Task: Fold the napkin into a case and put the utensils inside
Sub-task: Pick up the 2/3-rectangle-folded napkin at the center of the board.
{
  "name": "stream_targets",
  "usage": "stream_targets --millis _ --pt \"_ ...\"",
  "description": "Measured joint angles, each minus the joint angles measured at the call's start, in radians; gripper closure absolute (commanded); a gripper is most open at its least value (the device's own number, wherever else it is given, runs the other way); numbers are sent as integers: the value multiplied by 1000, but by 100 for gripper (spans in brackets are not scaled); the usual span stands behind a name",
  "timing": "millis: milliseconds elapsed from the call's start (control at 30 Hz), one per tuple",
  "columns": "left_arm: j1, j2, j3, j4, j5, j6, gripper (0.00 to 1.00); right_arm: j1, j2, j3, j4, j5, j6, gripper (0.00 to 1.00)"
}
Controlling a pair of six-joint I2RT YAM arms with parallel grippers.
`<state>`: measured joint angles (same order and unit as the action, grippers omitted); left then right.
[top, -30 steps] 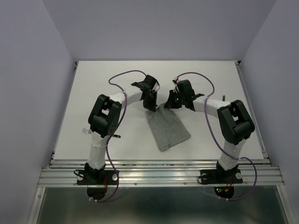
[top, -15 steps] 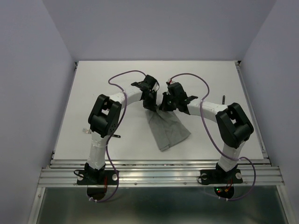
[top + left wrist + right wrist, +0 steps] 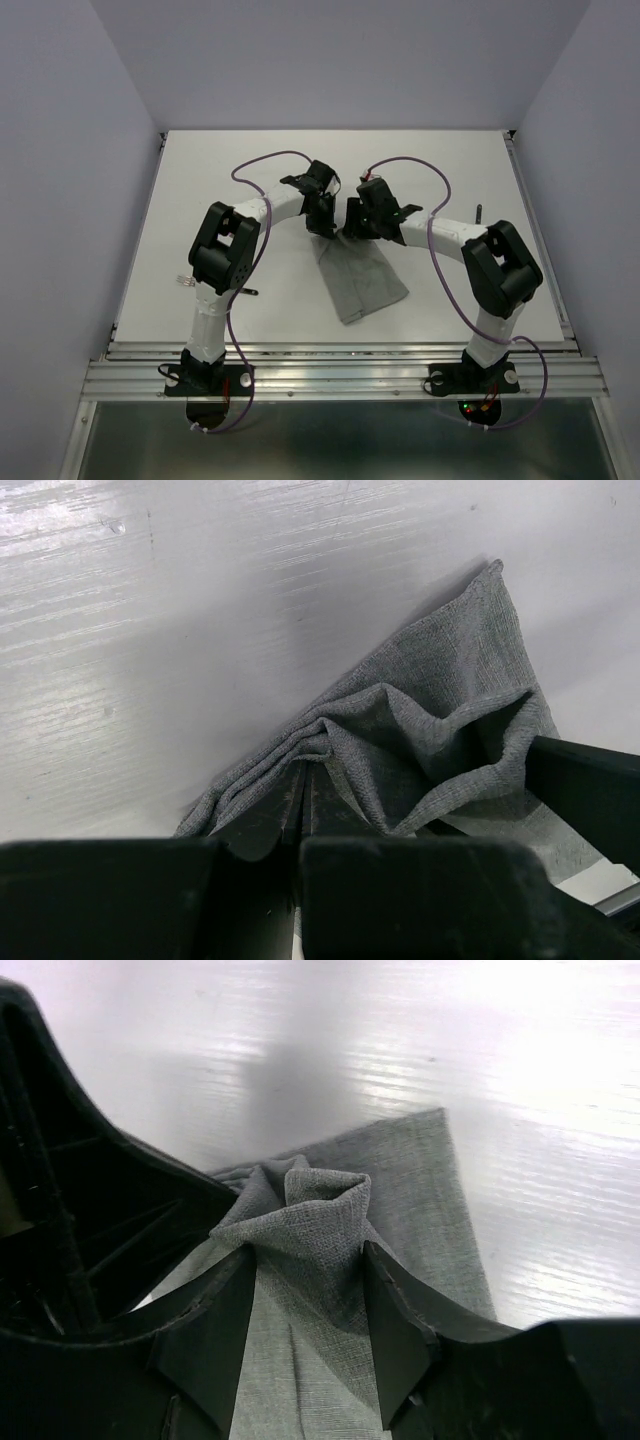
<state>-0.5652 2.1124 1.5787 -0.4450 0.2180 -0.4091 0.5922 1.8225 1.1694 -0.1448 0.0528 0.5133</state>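
Left gripper [image 3: 303,790] pinches the napkin [image 3: 362,275] at its far edge. Right gripper [image 3: 307,1260] is spread, apparently straddling a raised fold. Table [image 3: 450,170] edges lie well apart.

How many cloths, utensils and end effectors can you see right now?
Grey napkin: 1
Likely utensils, only partly visible: 2 (left side, right side)
End effectors: 2 (left, right)
Total: 5

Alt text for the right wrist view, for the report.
The right gripper stands open, a bunched peak of the grey napkin rising between its fingers. The rest of the cloth lies on the white table beyond.
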Motion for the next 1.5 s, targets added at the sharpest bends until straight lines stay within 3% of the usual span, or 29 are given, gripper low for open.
stream_targets --millis 200,400,1000,1300,1367,1500 --pt "0 0 0 0 0 0 100 -11 -29 -4 -29 86 11 48" --pt "2 0 -1 1 4 0 100 -75 -27 -2 -36 78 2 46" --pt "4 0 -2 3 9 0 100 -146 137 101 -47 -122 -132 52" --pt "4 0 -2 3 10 0 100 -145 190 169 -51 -135 -204 54" --pt "4 0 -2 3 10 0 100 -141 190 170 -51 -137 -217 62" --pt "4 1 -2 3 10 0 100 -138 195 170 -51 -137 -230 92"
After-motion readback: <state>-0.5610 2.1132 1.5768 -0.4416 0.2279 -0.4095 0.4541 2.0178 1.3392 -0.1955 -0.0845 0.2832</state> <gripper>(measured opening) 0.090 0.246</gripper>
